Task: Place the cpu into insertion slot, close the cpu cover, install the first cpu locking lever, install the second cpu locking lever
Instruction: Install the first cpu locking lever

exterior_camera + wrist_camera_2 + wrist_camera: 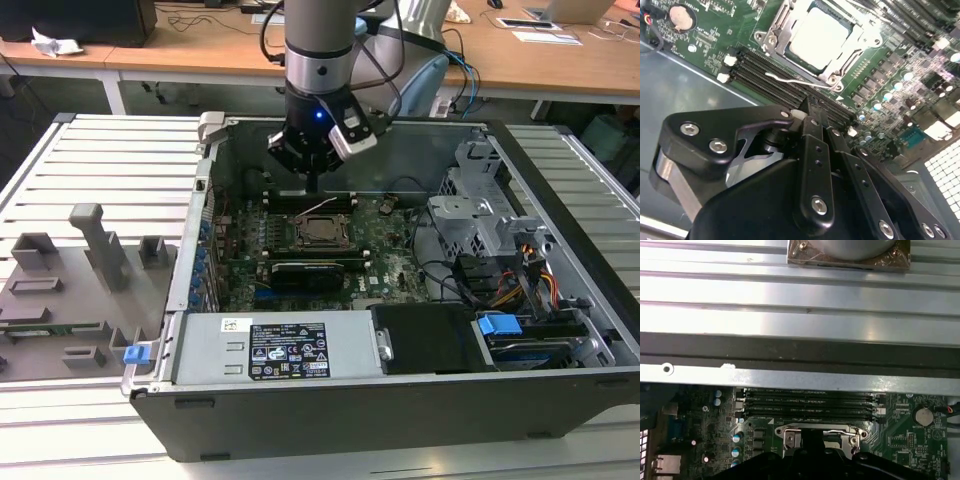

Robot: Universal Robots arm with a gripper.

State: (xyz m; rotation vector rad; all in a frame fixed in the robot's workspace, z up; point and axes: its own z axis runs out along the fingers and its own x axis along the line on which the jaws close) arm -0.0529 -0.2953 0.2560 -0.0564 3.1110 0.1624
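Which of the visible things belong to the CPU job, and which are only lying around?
For the job:
- cpu, seated in its socket
- cpu cover, down around the chip
- gripper, above the memory slots beside the socket

Just lying about:
- grey fixtures on the table at the exterior view's left
- drive cage
- coin battery

The label [288,351] on the power supply bears print too small to read.
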